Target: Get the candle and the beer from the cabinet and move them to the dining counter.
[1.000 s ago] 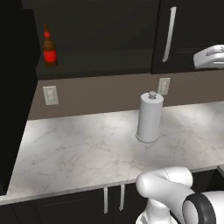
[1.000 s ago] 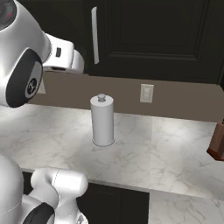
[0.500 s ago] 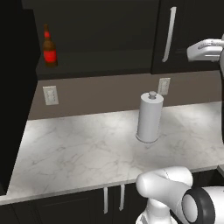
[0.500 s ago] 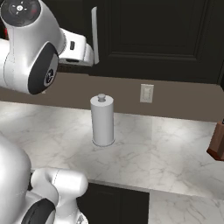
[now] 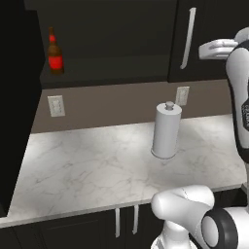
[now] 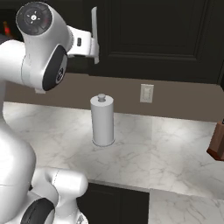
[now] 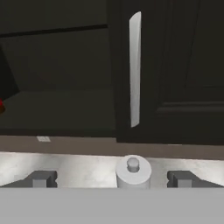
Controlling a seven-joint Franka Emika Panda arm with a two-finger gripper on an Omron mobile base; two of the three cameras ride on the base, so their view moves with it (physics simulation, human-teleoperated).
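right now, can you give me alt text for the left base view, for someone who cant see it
A dark brown beer bottle with a red label stands on a shelf inside the open black cabinet at upper left. Below, a white paper towel roll stands upright on the marble worktop, and the robot's white arm rises along the right edge.

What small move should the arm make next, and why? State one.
Probably move the gripper ahead toward the door handle to grasp it. The gripper is open and holds nothing, and it faces the shut cabinet door's silver handle, above the paper towel roll. The bottle stands upright on the open cabinet shelf well to the left, untouched.
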